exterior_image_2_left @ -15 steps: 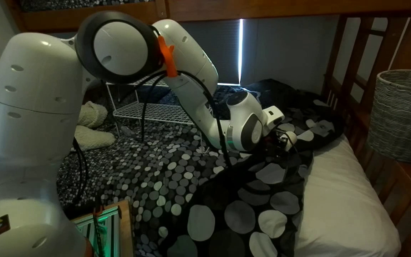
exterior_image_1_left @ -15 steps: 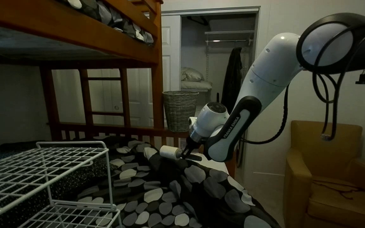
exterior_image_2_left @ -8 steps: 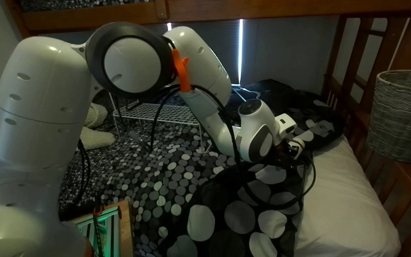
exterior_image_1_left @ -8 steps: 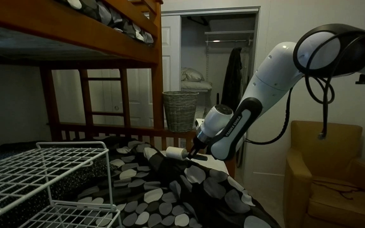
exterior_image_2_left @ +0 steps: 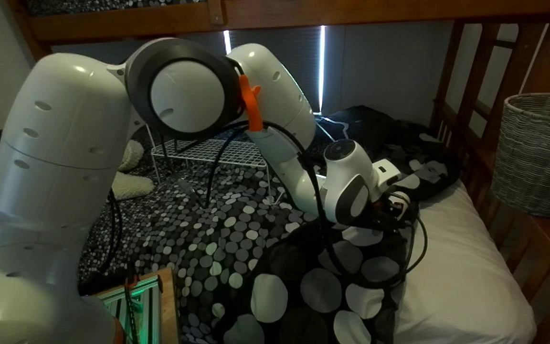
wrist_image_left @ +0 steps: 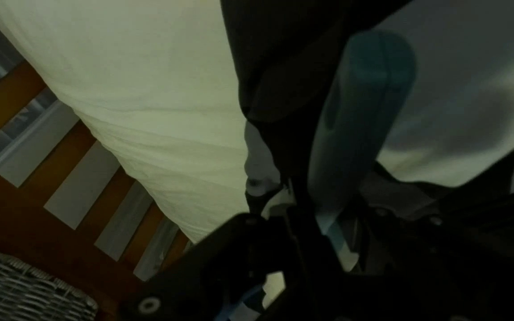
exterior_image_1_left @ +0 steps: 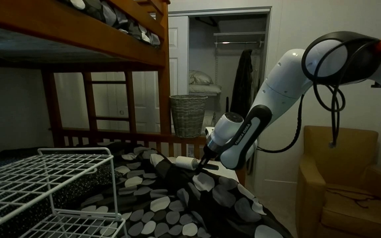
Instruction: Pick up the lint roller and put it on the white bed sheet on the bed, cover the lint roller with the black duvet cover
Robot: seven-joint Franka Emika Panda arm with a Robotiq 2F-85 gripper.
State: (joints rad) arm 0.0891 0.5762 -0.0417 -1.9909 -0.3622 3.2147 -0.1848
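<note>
The lint roller has a white roll [exterior_image_1_left: 186, 163], also in an exterior view [exterior_image_2_left: 400, 200], and a grey-blue handle [wrist_image_left: 359, 102] in the wrist view. My gripper [exterior_image_1_left: 200, 165] is shut on it near the handle's roll end; it also shows in the wrist view [wrist_image_left: 326, 214], dark. The roller is low over the edge of the black duvet cover [exterior_image_2_left: 320, 286], beside the white bed sheet [exterior_image_2_left: 461, 267]; I cannot tell whether it touches the fabric. The sheet [wrist_image_left: 159, 102] and duvet cover [wrist_image_left: 279, 67] border each other in the wrist view. The bed [exterior_image_1_left: 164, 99] is brown wood.
A white wire rack [exterior_image_1_left: 78, 165] stands on the bed. A wicker basket [exterior_image_1_left: 189, 115] sits at the bed's end rail, also in an exterior view [exterior_image_2_left: 537, 157]. The upper bunk rail [exterior_image_2_left: 375, 14] hangs overhead. A yellow armchair [exterior_image_1_left: 339, 158] stands beyond the bed.
My gripper, with the lint roller in it, has moved rightward and slightly down in both exterior views, toward the white sheet. The arm's elbow has lowered. The duvet cover looks unmoved.
</note>
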